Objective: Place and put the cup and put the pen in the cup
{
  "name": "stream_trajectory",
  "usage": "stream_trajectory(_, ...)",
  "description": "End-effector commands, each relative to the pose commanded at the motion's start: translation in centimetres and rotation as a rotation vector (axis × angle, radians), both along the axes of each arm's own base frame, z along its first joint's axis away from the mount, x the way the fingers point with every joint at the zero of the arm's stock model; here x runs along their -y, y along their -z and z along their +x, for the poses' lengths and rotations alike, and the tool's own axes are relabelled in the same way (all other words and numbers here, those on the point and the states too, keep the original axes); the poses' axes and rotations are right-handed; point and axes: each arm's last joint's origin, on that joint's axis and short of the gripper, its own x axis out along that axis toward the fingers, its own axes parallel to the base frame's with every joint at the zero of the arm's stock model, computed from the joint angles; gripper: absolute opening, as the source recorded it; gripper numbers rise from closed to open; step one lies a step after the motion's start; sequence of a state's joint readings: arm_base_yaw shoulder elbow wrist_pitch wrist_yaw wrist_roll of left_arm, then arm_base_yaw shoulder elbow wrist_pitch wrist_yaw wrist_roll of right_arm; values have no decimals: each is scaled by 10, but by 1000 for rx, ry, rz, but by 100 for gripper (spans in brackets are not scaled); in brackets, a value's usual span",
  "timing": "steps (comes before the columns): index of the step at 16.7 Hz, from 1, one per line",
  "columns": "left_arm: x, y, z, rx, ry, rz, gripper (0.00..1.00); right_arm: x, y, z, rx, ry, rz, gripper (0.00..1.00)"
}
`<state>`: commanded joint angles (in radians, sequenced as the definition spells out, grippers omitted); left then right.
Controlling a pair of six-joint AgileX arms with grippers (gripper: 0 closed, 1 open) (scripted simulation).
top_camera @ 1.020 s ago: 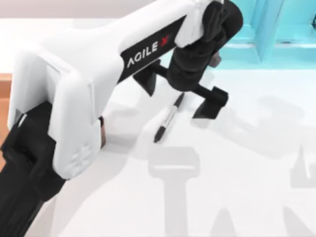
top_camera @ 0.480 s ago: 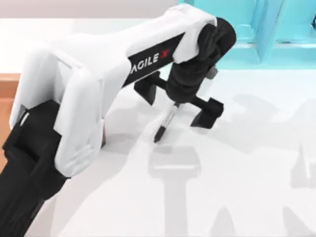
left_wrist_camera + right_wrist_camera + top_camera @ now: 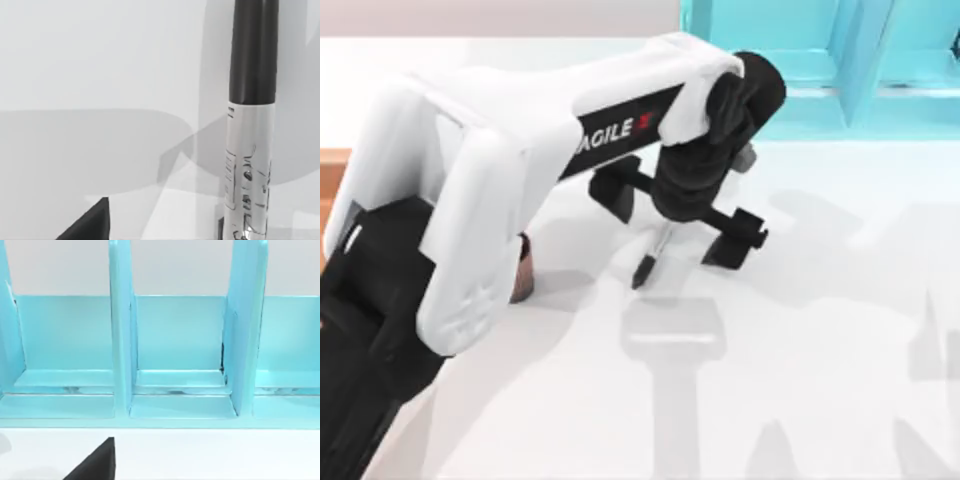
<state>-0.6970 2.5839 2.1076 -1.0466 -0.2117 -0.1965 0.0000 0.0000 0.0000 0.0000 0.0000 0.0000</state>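
The left gripper [image 3: 682, 217] hangs low over the white table [image 3: 800, 330], reaching out from the table's left side, with its two black fingers [image 3: 734, 238] spread wide, one on each side of the pen [image 3: 652, 254]. The pen lies flat on the table directly under the gripper, running between the open fingers; its upper part is hidden by the wrist, and its black tip sticks out toward the near edge of the table. Neither finger touches the pen as far as the top view shows. In the left wrist view the pen [image 3: 250, 125] is seen close up, its black end joined to the grey-white band with small print, lying on the table with a dark finger corner [image 3: 90, 225] off to one side, apart from it.

The cup [image 3: 523, 268] stands to the left of the gripper, toward the table's left, mostly hidden under the left arm's white casing; a strip of its reddish-brown side shows. It is well apart from the pen.

Beyond the gripper, at the far edge of the table, stands a turquoise rack [image 3: 820, 60] with upright dividers. The right wrist view faces this rack [image 3: 175, 340] and its compartments, with a dark corner of the right gripper [image 3: 95, 462] at the frame edge; whether that gripper's fingers are spread or together cannot be told.
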Motion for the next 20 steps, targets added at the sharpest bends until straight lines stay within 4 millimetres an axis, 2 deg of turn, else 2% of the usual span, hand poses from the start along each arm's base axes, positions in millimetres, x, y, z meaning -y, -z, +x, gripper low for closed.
stream_trajectory(2,0,0,0,0,0,0,100,0,0,0,0,0,0,100)
stream_trajectory(15,0,0,0,0,0,0,2,0,0,0,0,0,0,100)
stream_trajectory(20,0,0,0,0,0,0,0,0,0,0,0,0,0,100)
